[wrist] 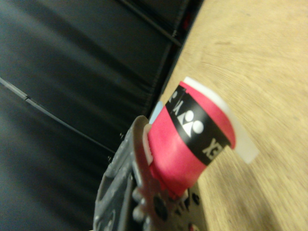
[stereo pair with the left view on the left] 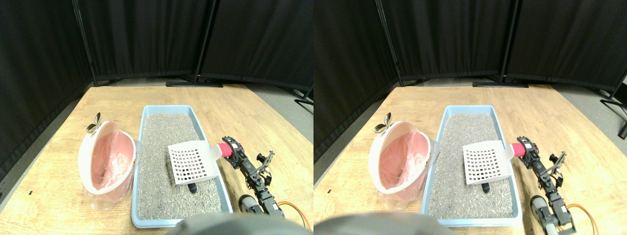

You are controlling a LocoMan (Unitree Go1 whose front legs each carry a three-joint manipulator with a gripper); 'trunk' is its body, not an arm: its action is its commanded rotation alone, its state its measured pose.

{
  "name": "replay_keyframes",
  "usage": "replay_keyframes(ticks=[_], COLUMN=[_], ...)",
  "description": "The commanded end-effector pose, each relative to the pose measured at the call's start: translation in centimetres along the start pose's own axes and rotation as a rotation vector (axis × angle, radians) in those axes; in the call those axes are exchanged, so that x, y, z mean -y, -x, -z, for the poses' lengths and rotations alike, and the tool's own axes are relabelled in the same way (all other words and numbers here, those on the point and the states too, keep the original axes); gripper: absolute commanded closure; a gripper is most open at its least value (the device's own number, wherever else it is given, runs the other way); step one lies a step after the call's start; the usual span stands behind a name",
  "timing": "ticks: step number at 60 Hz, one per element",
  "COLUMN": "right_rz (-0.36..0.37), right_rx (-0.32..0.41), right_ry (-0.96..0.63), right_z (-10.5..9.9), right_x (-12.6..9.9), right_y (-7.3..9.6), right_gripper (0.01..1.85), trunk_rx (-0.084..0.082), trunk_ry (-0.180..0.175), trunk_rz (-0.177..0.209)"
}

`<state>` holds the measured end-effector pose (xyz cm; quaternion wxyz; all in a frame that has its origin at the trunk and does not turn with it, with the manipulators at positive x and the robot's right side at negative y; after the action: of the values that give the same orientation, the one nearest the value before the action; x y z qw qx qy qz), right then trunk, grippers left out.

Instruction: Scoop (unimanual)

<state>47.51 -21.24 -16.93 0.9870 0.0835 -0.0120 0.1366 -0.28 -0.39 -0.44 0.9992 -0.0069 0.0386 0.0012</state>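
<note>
A white slotted scoop (stereo pair with the left view on the left: 192, 163) hangs tilted over the right side of the grey litter (stereo pair with the left view on the left: 164, 142) in a light blue tray (stereo pair with the left view on the left: 166, 108). My right gripper (stereo pair with the left view on the left: 232, 148) is just outside the tray's right rim, shut on the scoop's red-wrapped handle (stereo pair with the left view on the left: 224, 150). A small dark lump (stereo pair with the left view on the left: 192, 187) lies on the litter just below the scoop's front edge. In the wrist view the red handle (wrist: 192, 139) with its black band fills the middle, lying against the dark jaw, with the wooden tabletop behind it.
A white bin (stereo pair with the left view on the left: 83, 156) with a pink bag liner leans against the tray's left side, a small metal leaf-shaped piece (stereo pair with the left view on the left: 93, 125) at its top. Black curtain panels (stereo pair with the left view on the left: 147, 39) on stands close off the back. An orange cable (stereo pair with the left view on the left: 295, 211) trails by my arm.
</note>
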Motion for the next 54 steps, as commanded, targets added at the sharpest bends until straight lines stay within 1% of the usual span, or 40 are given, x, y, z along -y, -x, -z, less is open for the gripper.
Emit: replay_keyframes(ticks=[1,4,7,8,9,11,12,15,17,18,21,22,26,27,30,31,34,35,39,41,46,47,49,54], right_rz=[-0.001,-0.007,0.000,0.000,-0.004,-0.009,-0.044,-0.056,-0.052,-0.069,-0.064,-0.074,-0.087,-0.107,-0.121,-0.118,-0.123,-0.129,-0.132,-0.129,-0.135,-0.121,-0.122,-0.119], right_rx=[0.105,0.110,0.113,0.113,0.123,0.127,0.145,0.157,0.157,0.164,0.162,0.174,0.178,0.184,0.188,0.185,0.178,0.166,0.158,0.141,0.127,0.102,0.090,0.083], right_ry=[0.080,0.089,0.152,0.152,0.196,0.204,0.235,0.295,0.300,0.318,0.344,0.371,0.390,0.421,0.420,0.455,0.472,0.497,0.509,0.562,0.585,0.619,0.630,0.654], right_z=[-2.5,-2.7,-3.9,-3.9,-4.4,-4.5,-5.3,-5.9,-6.2,-6.4,-6.8,-7.3,-7.7,-8.1,-8.4,-8.9,-9.2,-9.7,-10.0,-10.3,-10.7,-11.0,-11.1,-11.4], right_x=[-0.1,-0.1,-0.2,-0.2,-0.3,-0.3,-0.2,-0.3,-0.3,-0.3,-0.3,-0.4,-0.5,-0.6,-0.6,-0.6,-0.7,-0.8,-0.9,-1.1,-1.4,-1.6,-1.7,-1.9], right_y=[0.2,0.2,0.4,0.4,0.4,0.4,0.4,0.4,0.4,0.4,0.4,0.5,0.6,0.6,0.6,0.8,0.8,0.9,1.0,1.0,0.9,0.9,0.9,0.7], right_gripper=[1.81,1.81,1.81,1.81,1.81,1.81,1.79,1.77,1.77,1.78,1.77,1.79,1.81,1.81,1.81,1.81,1.81,1.81,1.81,1.81,1.81,1.81,1.81,1.81], trunk_rx=[-0.015,-0.016,-0.017,-0.017,-0.016,-0.016,-0.017,-0.018,-0.018,-0.019,-0.021,-0.022,-0.022,-0.025,-0.025,-0.027,-0.028,-0.028,-0.030,-0.033,-0.034,-0.034,-0.035,-0.037], trunk_ry=[0.025,0.026,0.028,0.028,0.031,0.031,0.033,0.037,0.037,0.039,0.041,0.043,0.043,0.044,0.046,0.047,0.049,0.049,0.051,0.054,0.058,0.058,0.060,0.064], trunk_rz=[-0.005,-0.005,-0.004,-0.004,-0.004,-0.004,-0.005,-0.006,-0.006,-0.006,-0.006,-0.005,-0.005,-0.004,-0.003,-0.002,0.000,0.000,0.001,0.004,0.004,0.004,0.004,0.002])
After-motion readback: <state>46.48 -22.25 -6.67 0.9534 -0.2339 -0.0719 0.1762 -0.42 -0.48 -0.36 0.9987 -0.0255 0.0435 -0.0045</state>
